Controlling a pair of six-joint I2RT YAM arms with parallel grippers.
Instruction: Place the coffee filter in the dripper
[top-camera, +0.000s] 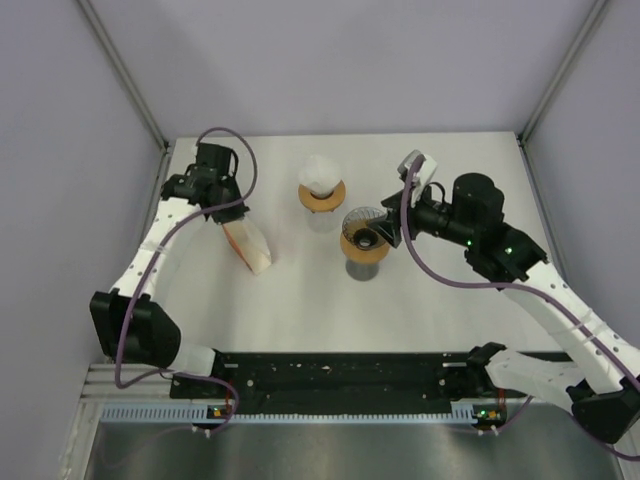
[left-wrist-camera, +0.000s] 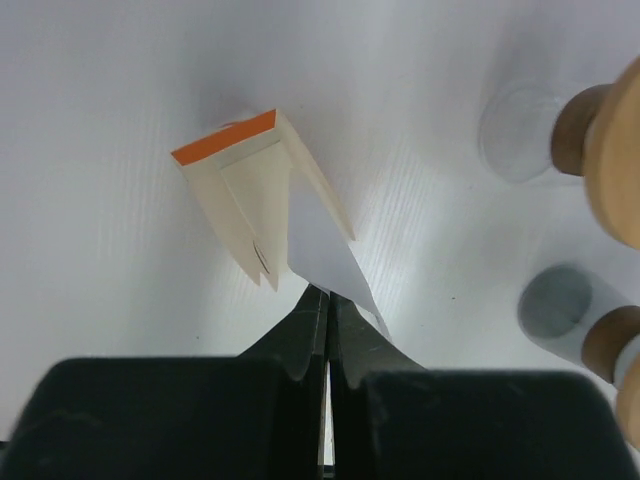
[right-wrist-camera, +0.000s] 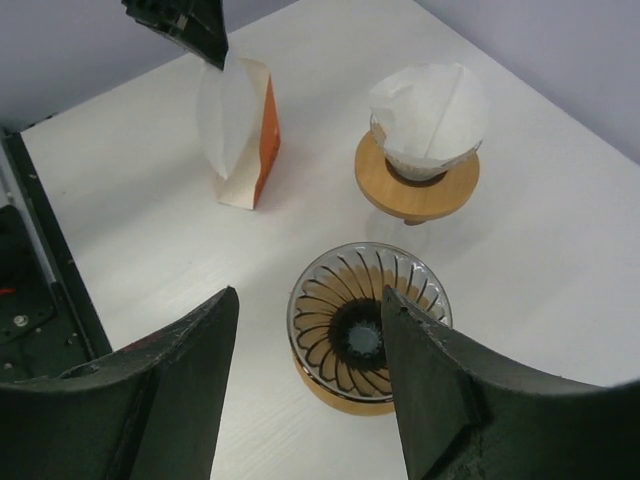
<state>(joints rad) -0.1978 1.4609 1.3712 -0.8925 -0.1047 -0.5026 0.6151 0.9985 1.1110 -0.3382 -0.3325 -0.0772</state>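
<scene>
At about 10 o'clock on the table (top-camera: 300, 300), the left gripper (top-camera: 229, 222) points down at a cream filter pack (top-camera: 250, 246) with an orange end, which lies near 9 o'clock. Its jaws are pressed together on the near corner of a white coffee filter (left-wrist-camera: 325, 245). From the left wrist, the rest of that sheet runs away from the jaws along the pack's open side. I cannot tell whether it is free of the pack. The right wrist view shows the same sheet hanging white across the front of the pack (right-wrist-camera: 266, 135), under the dark tip of the left gripper (right-wrist-camera: 222, 60).

Just right of the table's middle stands the empty dripper (top-camera: 362, 240), ribbed glass in a wooden collar. The right gripper (top-camera: 386, 236) sits at its 3 o'clock side, jaws spread wide and holding nothing. Seen from the wrist, the dripper (right-wrist-camera: 368, 320) lies partly behind the right finger and clear of the left one.

Toward 12 o'clock a second dripper (top-camera: 321, 192) carries its own seated paper cone (right-wrist-camera: 430, 110).
</scene>
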